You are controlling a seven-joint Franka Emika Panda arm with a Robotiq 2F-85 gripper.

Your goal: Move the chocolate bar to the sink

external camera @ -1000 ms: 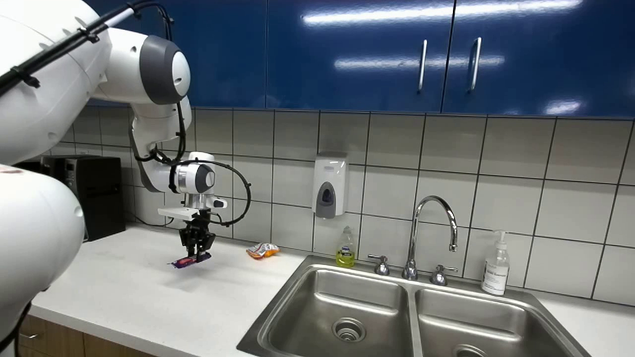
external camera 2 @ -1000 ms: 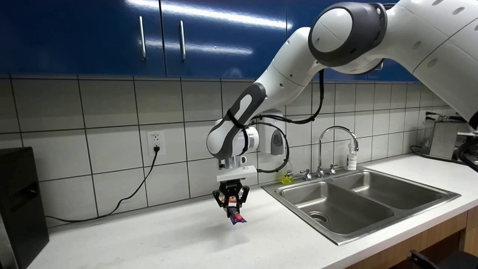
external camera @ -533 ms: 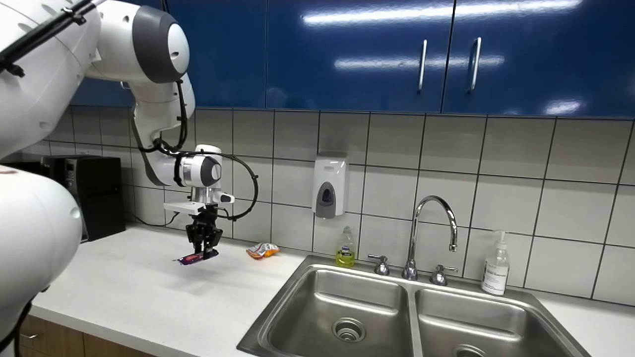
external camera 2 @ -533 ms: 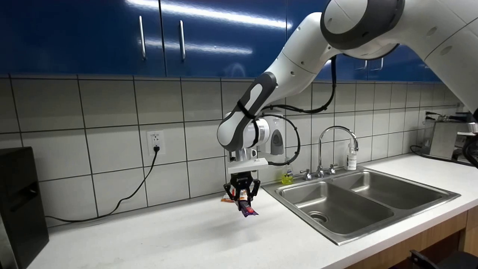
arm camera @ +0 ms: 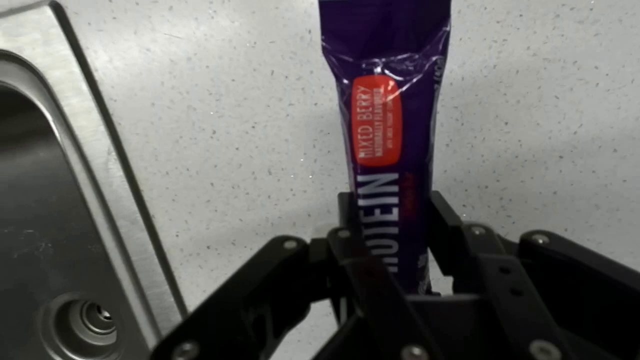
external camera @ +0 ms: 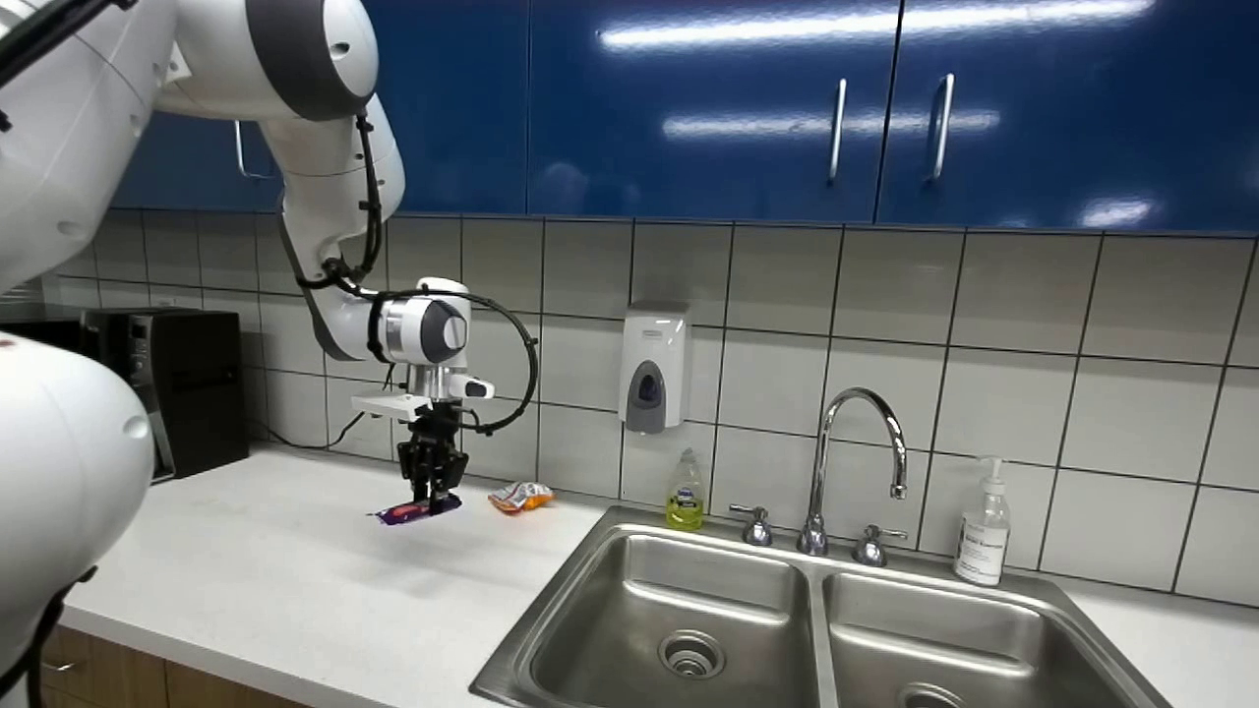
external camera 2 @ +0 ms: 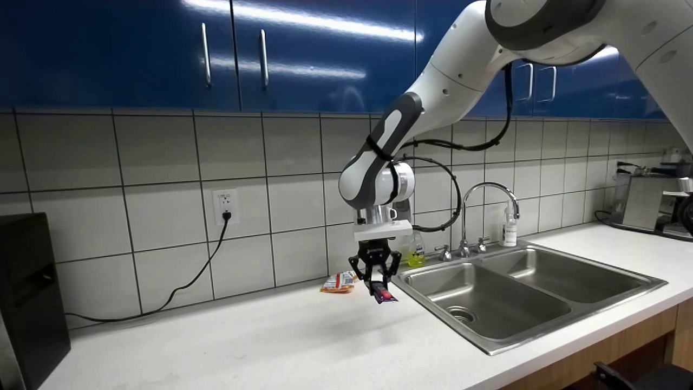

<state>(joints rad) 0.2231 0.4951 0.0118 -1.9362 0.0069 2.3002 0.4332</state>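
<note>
The chocolate bar, in a dark purple wrapper with a red label, shows in both exterior views and large in the wrist view. My gripper is shut on it, one finger against each long side. It holds the bar roughly flat, a little above the white counter. The near end of the bar is hidden by the gripper in the wrist view. The steel double-basin sink stands apart from the bar; its rim shows at the wrist view's left.
An orange packet lies by the wall near the gripper. A yellow soap bottle, a curved chrome faucet and a pump bottle stand along the sink's back edge. A black box stands on the counter.
My gripper has moved toward the sink, carrying the bar, rightward in both exterior views. The arm's elbow has risen. The bar stays gripped, and the orange packet is less covered.
</note>
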